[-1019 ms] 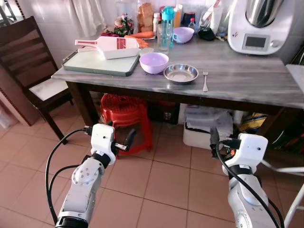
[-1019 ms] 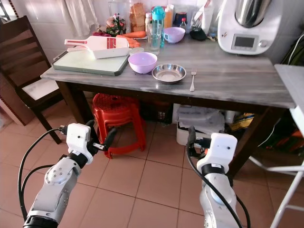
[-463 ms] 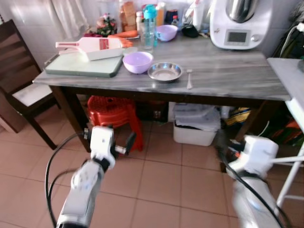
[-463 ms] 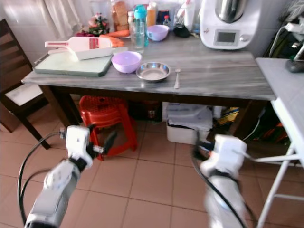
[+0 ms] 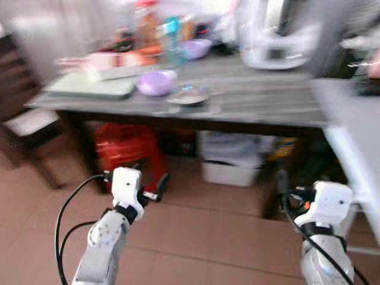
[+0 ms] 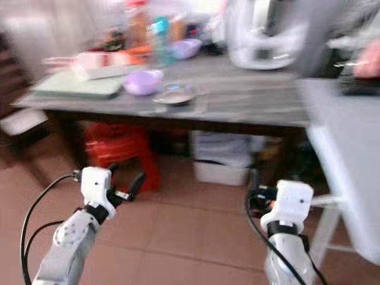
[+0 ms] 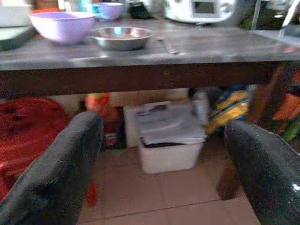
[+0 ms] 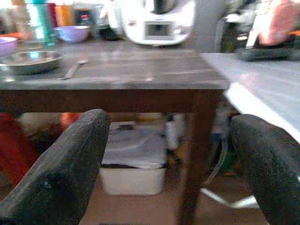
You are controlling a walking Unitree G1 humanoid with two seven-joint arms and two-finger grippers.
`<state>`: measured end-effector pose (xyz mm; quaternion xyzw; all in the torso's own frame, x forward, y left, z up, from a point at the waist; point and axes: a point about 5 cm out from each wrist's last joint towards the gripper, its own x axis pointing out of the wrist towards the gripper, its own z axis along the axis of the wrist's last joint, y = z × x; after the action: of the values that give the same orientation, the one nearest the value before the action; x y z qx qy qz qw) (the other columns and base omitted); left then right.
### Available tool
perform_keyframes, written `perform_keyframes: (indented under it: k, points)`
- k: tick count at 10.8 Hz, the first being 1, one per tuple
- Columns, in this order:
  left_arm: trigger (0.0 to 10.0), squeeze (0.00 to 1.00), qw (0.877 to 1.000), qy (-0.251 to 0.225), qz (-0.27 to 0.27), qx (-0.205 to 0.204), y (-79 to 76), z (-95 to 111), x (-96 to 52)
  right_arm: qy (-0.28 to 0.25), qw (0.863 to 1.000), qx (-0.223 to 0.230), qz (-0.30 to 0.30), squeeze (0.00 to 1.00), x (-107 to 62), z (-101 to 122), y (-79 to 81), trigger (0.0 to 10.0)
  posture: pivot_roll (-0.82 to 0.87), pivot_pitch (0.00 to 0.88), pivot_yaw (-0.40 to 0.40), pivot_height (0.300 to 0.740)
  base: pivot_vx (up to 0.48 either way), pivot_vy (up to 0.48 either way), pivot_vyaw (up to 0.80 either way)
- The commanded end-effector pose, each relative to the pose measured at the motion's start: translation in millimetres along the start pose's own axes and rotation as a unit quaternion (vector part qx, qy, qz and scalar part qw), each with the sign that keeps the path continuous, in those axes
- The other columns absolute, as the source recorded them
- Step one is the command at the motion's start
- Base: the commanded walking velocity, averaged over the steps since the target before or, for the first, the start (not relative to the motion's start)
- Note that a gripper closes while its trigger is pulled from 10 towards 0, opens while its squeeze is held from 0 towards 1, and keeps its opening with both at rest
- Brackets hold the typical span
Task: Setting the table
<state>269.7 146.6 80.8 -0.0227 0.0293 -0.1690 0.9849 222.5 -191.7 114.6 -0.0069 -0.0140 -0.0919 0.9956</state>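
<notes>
Up ahead, the blurry head views show a purple bowl (image 5: 156, 82) and a metal bowl (image 5: 189, 95) on the desk (image 5: 255, 110). Through the left wrist view, the left tool (image 7: 159, 176) is spread wide, holding nothing. Through the right wrist view, the right tool (image 8: 171, 173) is spread wide too, and a fork (image 8: 73, 69) lies beside the metal bowl.

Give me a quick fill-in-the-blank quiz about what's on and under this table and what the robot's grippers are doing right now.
1. The steel bowl sits on the table between the fork and the ____ bowl.
2. Under the table, beside the white bin, stands a stool coloured ____.
3. The left gripper and the right gripper both have their fingers ____, holding nothing.

Missing words: purple; red; open
</notes>
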Motion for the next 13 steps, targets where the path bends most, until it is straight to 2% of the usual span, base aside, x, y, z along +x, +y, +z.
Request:
perform_keyframes:
  k: [1, 3, 6, 13]
  points:
    - [10.0, 0.0, 1.0, -0.003, 0.011, 0.002, 6.2, 4.4, 0.4, -0.009, 1.0, 0.002, 0.004, 0.0, 2.6, 3.6, 3.2, 10.0, -0.01, 0.0, 0.031, 0.74, 0.0, -0.364, -0.41]
    - [10.0, 0.0, 1.0, -0.002, 0.017, -0.006, 7.0, 5.0, 0.5, -0.017, 1.0, 0.0, 0.005, 0.0, 8.6, 6.6, 4.6, 10.0, -0.01, 0.0, 0.03, 0.74, 0.0, -0.362, 0.0]
    - [10.0, 0.0, 1.0, -0.009, 0.0, 0.0, -0.2, 8.5, 4.4, -0.02, 1.0, 0.002, -0.009, 0.0, 12.6, 7.9, 1.8, 10.0, 0.0, 0.004, 0.03, 0.74, 0.0, -0.36, 0.0]
    - [10.0, 0.0, 1.0, -0.004, -0.01, -0.003, -5.2, 8.7, 9.8, -0.027, 0.999, -0.003, -0.016, 0.0, 14.5, 8.5, -0.1, 10.0, -0.01, 0.001, 0.036, 0.74, 0.0, -0.358, 0.0]
